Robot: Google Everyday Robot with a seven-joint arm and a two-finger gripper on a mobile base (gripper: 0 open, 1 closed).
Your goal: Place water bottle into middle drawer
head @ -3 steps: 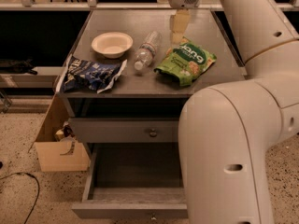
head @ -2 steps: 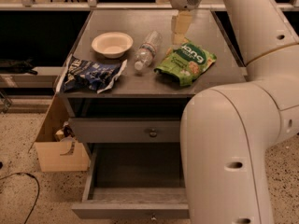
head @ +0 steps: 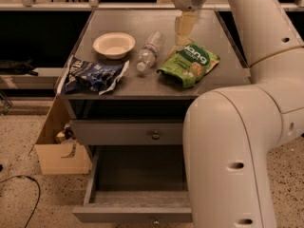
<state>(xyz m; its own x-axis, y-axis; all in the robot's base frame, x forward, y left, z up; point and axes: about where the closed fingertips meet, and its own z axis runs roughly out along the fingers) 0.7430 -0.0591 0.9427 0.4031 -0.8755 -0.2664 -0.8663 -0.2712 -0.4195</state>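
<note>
The water bottle point(head: 147, 52) lies on its side on the grey table top point(head: 142, 87), cap toward the front, between the bowl and the green bag. My gripper point(head: 184, 26) hangs above the table just right of the bottle and behind the green bag, apart from the bottle. The middle drawer point(head: 136, 178) is pulled out below the table, and its grey box shows nothing inside. The drawer above it point(head: 114, 132) is closed.
A white bowl point(head: 114, 44) sits left of the bottle. A dark blue snack bag point(head: 93, 74) lies at the front left, a green snack bag point(head: 189, 63) at the front right. My arm point(head: 237, 151) fills the right side. A cardboard box point(head: 58, 148) stands on the floor, left.
</note>
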